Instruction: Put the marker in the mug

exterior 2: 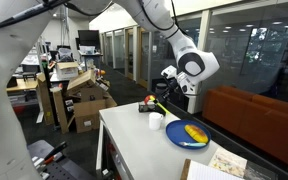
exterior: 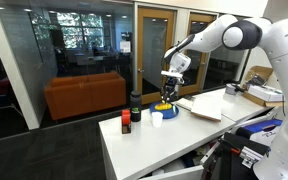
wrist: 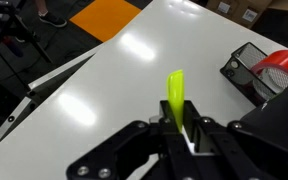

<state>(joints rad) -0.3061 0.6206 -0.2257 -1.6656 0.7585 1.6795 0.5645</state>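
My gripper (wrist: 180, 128) is shut on the marker (wrist: 176, 95), a thin yellow-green stick that points out past the fingertips over the white table in the wrist view. In both exterior views the gripper (exterior: 170, 88) (exterior 2: 164, 88) hangs above the table, near the mug (exterior: 164, 110) (exterior 2: 189, 135) and a flat blue plate with a yellow thing on it. The mug does not show in the wrist view. The marker is too small to make out in the first exterior view.
The mug, a small white cup (exterior: 157, 118) (exterior 2: 155, 121), stands next to the blue plate. A taller dark cup (exterior: 135, 101) and a small red-orange object (exterior: 126, 123) stand nearby. A black mesh holder and a red thing (wrist: 269, 68) lie at the wrist view's right. Papers (exterior: 202, 107) lie beyond the plate.
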